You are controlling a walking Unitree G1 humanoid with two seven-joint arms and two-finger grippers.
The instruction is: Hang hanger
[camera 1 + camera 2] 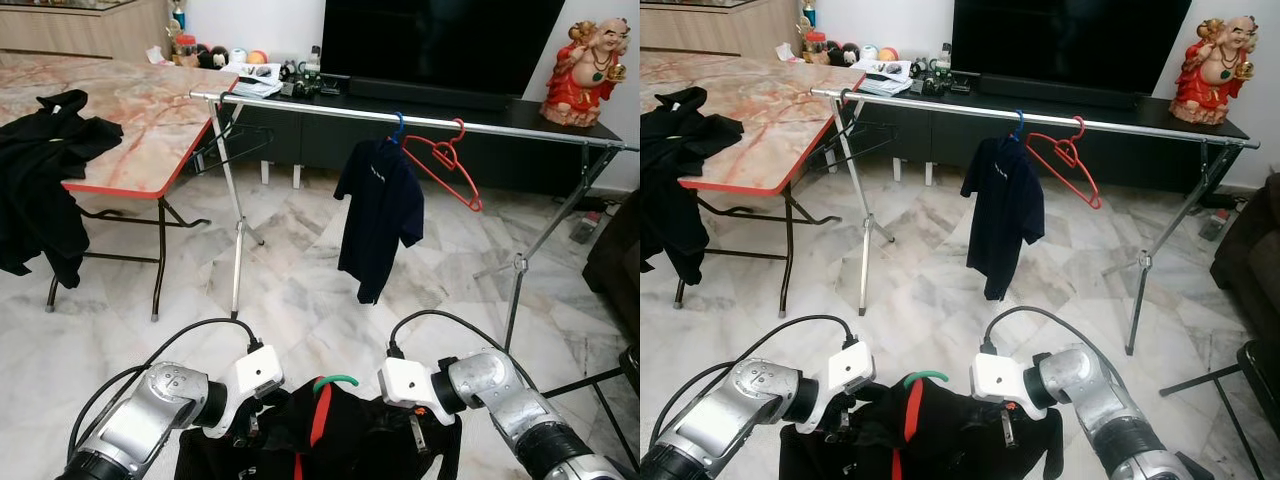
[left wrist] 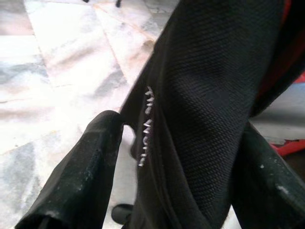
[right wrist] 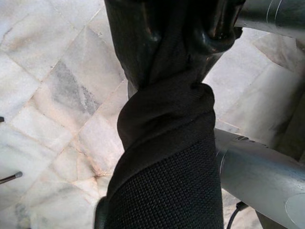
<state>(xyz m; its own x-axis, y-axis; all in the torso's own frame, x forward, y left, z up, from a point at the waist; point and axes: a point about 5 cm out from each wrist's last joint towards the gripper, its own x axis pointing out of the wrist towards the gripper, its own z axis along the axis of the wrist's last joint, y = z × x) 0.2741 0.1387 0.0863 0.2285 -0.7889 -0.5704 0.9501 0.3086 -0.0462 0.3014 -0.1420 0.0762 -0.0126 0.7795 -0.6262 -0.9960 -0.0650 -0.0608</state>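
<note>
Black fabric of a polo shirt (image 1: 330, 435) with a red placket hung low between our two arms, draped on a green hanger (image 1: 335, 381) whose hook poked up above the collar. We had our left gripper (image 2: 181, 143) open around one shoulder of the shirt, the cloth with its white stitched lettering loose between the black fingers (image 2: 81, 176). Our right gripper (image 3: 171, 33) was clamped on the other shoulder, the fabric bunched and twisted between its jaws.

Ahead of us, well apart from the shirt, stood a silver clothes rail (image 1: 420, 117) on folding legs over the marble floor (image 1: 300, 290). A navy polo shirt (image 1: 380, 215) on a blue hanger hung from it, just beside an empty red hanger (image 1: 445, 165). A black wire hanger (image 1: 225, 135) hung near the rail's left end. To our left, a marble-patterned folding table (image 1: 140, 120) held dark clothing (image 1: 45, 170) draped over its edge.
</note>
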